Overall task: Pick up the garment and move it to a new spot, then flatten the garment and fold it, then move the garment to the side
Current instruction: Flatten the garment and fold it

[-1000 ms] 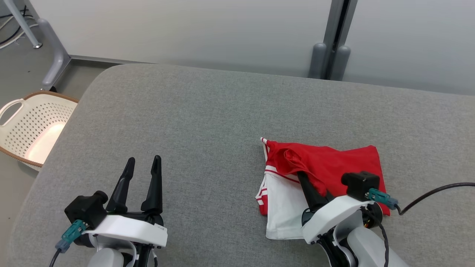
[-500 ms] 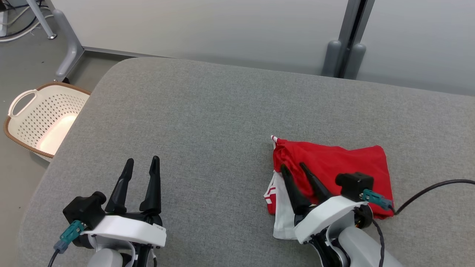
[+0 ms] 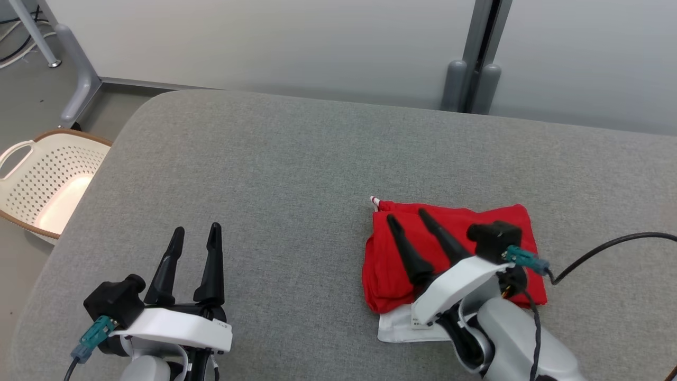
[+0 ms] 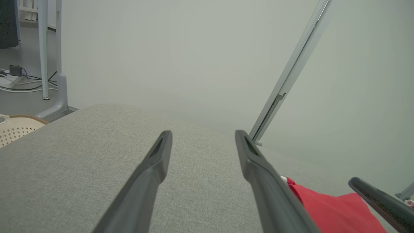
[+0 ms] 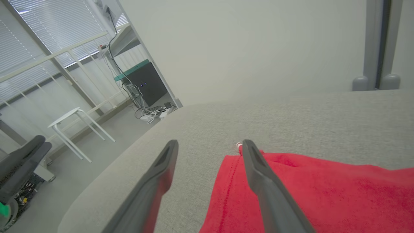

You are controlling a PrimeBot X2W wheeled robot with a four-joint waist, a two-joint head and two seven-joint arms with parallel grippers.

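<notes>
The garment [image 3: 389, 264] is red with a white layer showing under its near edge. It lies folded into a rough rectangle on the right half of the grey padded table [image 3: 296, 159]. My right gripper [image 3: 407, 216] hovers over the garment's left part, open, with nothing between its fingers. In the right wrist view the red garment [image 5: 323, 191] lies flat below the right gripper [image 5: 209, 142]. My left gripper [image 3: 195, 230] is open above bare table at the lower left, well apart from the garment. The left wrist view shows the left gripper [image 4: 203, 132] and a red corner of the garment [image 4: 330, 210].
A cream perforated laundry basket [image 3: 31, 180] stands on the floor off the table's left edge. A pale wall with a grey post [image 3: 470, 90] runs behind the table. A black cable [image 3: 608, 248] trails from my right wrist over the table's right side.
My right gripper opened and let go of the red fabric, which now lies flat over most of the white layer. The gripper rose slightly. The left gripper kept its place.
</notes>
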